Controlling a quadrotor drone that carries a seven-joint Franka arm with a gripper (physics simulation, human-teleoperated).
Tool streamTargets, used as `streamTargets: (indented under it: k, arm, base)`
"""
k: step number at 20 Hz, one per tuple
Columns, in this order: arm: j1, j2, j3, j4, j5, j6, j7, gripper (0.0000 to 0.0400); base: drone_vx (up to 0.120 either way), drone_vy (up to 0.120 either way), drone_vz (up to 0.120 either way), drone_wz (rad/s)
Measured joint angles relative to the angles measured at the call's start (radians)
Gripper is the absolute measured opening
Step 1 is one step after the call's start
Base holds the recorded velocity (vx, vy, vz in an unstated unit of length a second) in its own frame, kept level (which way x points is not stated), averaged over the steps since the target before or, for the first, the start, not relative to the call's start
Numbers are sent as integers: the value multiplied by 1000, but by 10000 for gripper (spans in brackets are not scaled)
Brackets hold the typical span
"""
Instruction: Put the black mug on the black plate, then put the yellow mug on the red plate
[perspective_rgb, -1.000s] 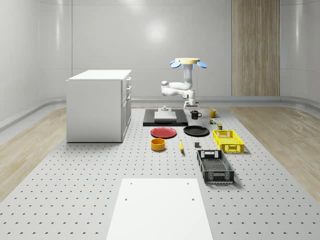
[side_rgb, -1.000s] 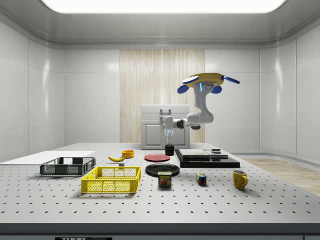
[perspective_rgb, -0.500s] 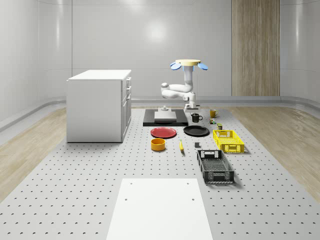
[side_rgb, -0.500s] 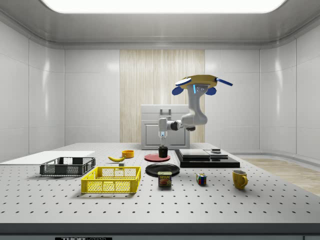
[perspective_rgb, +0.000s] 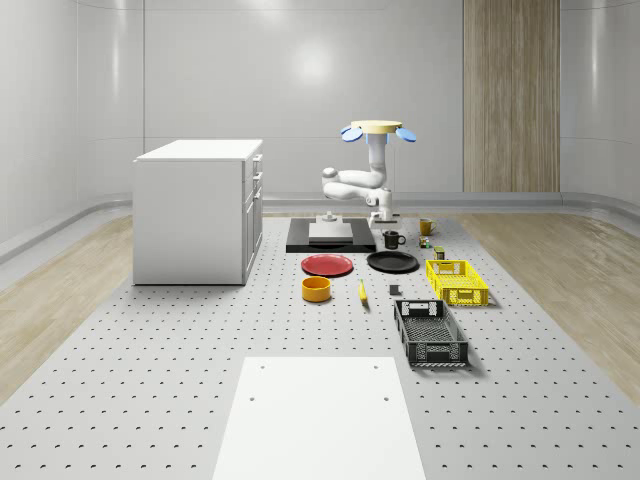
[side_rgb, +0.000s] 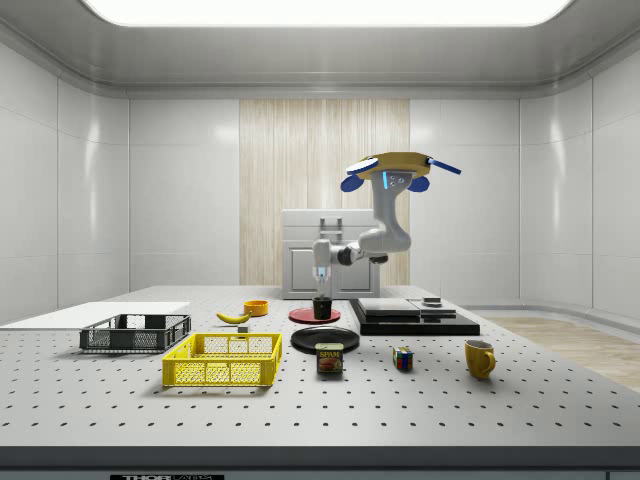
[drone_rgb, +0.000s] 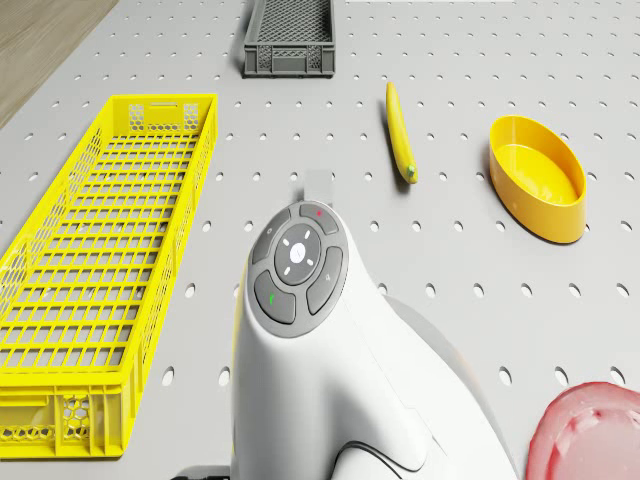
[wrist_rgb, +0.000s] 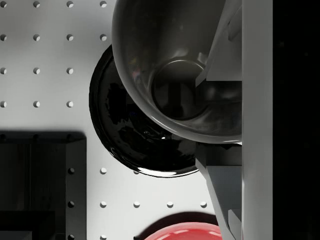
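Observation:
My gripper (wrist_rgb: 217, 117) is shut on the rim of the black mug (wrist_rgb: 165, 65), one finger inside the wall and one outside. The mug (perspective_rgb: 394, 239) hangs upright a little above the black plate (perspective_rgb: 392, 262), over its far part; in the wrist view the plate (wrist_rgb: 125, 135) lies partly under the mug. The drone (perspective_rgb: 375, 128) hovers above the far end of the table, by the dark platform (perspective_rgb: 330, 237). The red plate (perspective_rgb: 327, 265) lies beside the black plate. The yellow mug (perspective_rgb: 426, 227) stands in front of them, at the side view's right (side_rgb: 479, 358).
A yellow crate (perspective_rgb: 457, 281) and a grey crate (perspective_rgb: 430, 332) stand at the whole-scene view's right. A banana (drone_rgb: 400, 130), a yellow bowl (drone_rgb: 537, 178), a can (side_rgb: 329, 359) and a cube (side_rgb: 402, 358) lie near the plates. A white cabinet (perspective_rgb: 198, 210) stands at the left.
The drone and arm have carried the black mug lower and toward the side view's left, from beside the platform to over the black plate. The grip has stayed shut.

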Motion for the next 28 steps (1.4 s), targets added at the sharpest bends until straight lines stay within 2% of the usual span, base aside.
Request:
streamTargets:
  k: [11, 24, 25, 26, 28]
  arm:
    - [-24, 3, -132, 41, -125, 49, -1, 100]
    - [-47, 31, -254, 98, -245, 86, -8, 100]
    - [-48, 34, -261, 101, -252, 87, -9, 124]
    - [-48, 37, -266, 104, -257, 87, -10, 185]
    - [-46, 41, -269, 105, -261, 85, -12, 269]
  base:
    - [0, 0, 0, 0]
    - [0, 0, 0, 0]
    - [0, 0, 0, 0]
    - [0, 0, 0, 0]
    - [0, 0, 0, 0]
